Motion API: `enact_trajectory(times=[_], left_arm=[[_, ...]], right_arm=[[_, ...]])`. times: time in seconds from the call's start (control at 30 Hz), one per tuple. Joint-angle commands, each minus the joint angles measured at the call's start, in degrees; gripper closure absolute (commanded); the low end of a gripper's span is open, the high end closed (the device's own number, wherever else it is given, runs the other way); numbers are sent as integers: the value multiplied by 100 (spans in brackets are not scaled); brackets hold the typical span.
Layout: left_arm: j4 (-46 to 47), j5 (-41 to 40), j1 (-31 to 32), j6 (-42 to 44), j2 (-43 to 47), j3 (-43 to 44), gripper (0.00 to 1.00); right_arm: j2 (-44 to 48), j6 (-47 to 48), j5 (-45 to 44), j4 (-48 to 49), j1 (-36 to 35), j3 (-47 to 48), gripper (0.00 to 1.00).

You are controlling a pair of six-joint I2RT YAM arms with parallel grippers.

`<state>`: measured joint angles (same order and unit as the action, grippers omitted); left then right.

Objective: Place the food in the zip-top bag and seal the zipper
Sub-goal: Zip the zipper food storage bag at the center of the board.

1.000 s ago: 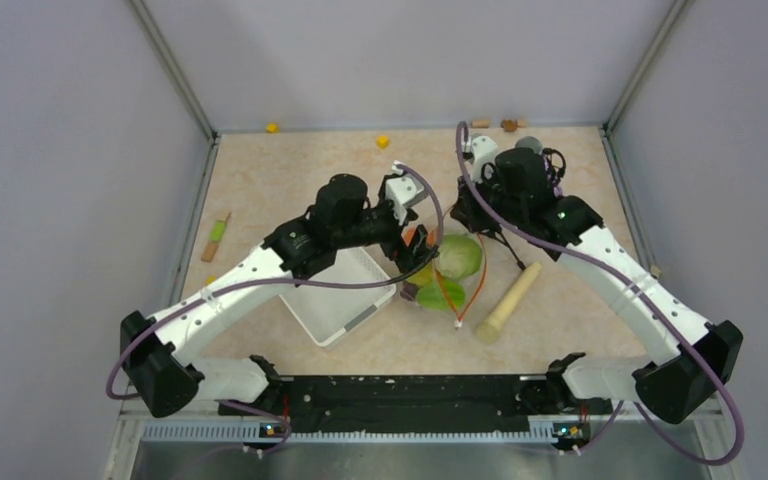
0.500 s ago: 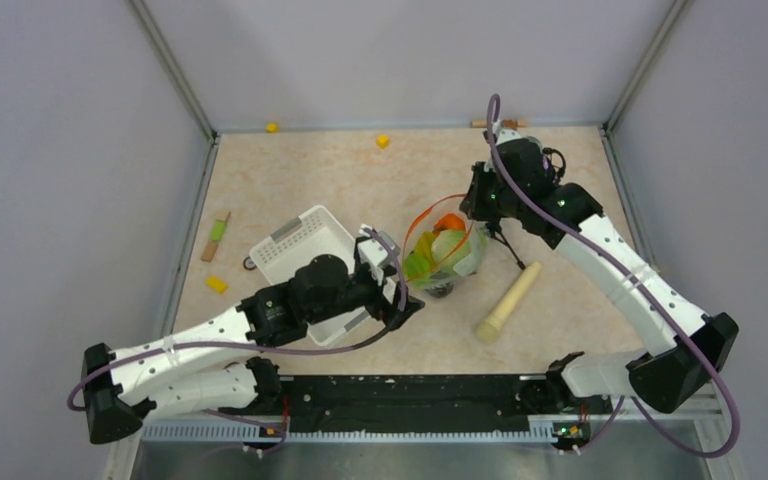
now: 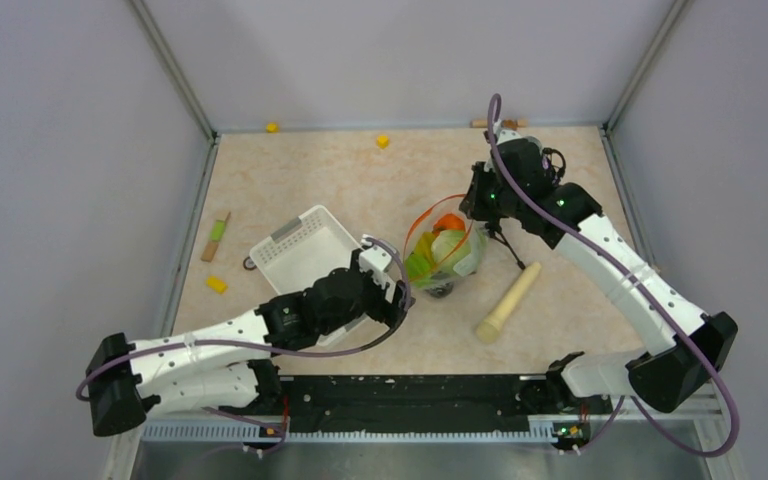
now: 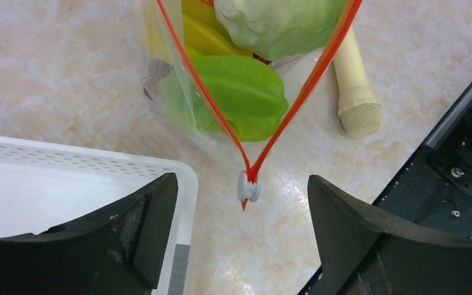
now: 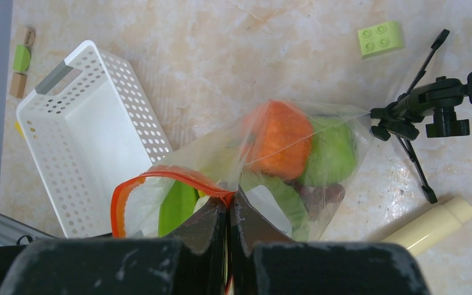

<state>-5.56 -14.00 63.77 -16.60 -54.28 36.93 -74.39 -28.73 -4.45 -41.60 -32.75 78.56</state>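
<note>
- Top external view: the table carries everything; the white basket lies beneath the left jaws, its rim just beside their left-hand finger
- zip-top bag: it stands between the two sets of jaws, below the right ones and just ahead of the left ones; its mouth gapes
- rod: it lies on the table beyond the right-hand finger of the left jaws, beside the bag
- food: every piece I can see is inside the bag, among them an orange, a bright green piece and a pale green one; filling looks finished, sealing not yet done
- zipper: the right jaws are clenched on its far end and hold the mouth up; its two tracks run in a V to the white slider
- slider: it sits midway between the left jaws, which are released wide and touch nothing
- Risks, as I judge them: closing short of the slider would pinch only film; a hard pull could drag the strip out of the right jaws, so the bag slumps and fruit rolls out; fruit bulging near the mouth may stall the slider; the left-hand finger could snag the basket rim
</note>
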Motion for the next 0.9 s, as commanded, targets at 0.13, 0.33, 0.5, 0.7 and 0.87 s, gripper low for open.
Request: enact_trajectory(times=[0.13, 0.33, 0.5, 0.7, 0.87], left_arm=[[481, -309, 22, 100, -662, 307, 49], [21, -152, 22, 79, -792, 761, 100], [-334, -133, 22, 189, -550, 1099, 100], [-374, 350, 22, 486, -138, 1299, 100], [-417, 988, 22, 507, -123, 1397, 100]], right_arm=[[262, 31, 89, 328, 58, 217, 100], [365, 273, 46, 256, 58, 129, 100], [575, 843, -672, -78, 56, 196, 100], [1251, 1501, -1953, 137, 58, -237, 93], [1711, 2033, -1725, 434, 63, -686, 87]])
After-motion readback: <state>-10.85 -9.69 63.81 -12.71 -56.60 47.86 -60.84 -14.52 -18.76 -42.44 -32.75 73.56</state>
